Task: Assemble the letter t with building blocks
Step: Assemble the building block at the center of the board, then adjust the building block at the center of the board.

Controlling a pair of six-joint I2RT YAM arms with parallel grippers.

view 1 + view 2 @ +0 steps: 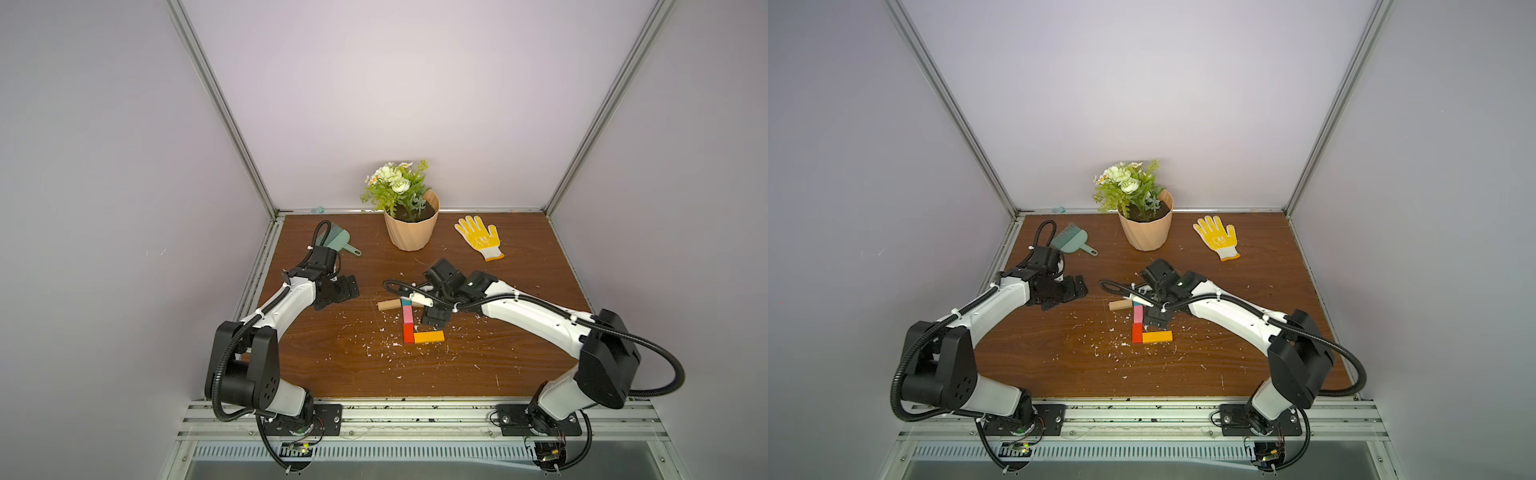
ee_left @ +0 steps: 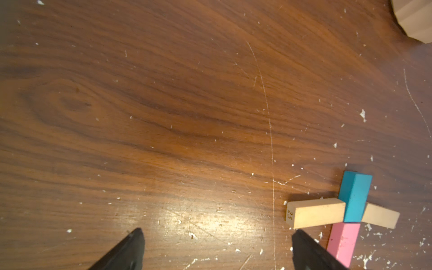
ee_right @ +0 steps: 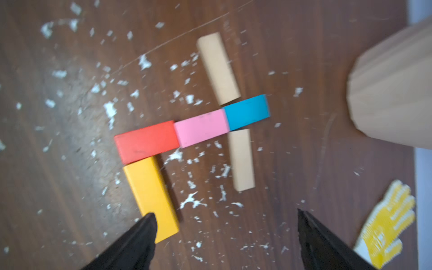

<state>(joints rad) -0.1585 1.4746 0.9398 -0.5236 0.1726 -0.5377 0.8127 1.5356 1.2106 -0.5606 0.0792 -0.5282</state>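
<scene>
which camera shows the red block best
The right wrist view: the red block lies close, whole and uncovered, if a little blurred. In both top views the red block is whole but small. The left wrist view does not show it.

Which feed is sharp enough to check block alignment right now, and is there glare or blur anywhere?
Left wrist view: sharp, the stamp on the tan block is readable; a glare patch sits on the table. Right wrist view: motion-blurred, the teal block has smeared edges. Both top views: evenly lit and sharp, but the right arm partly covers the letter t.
</scene>
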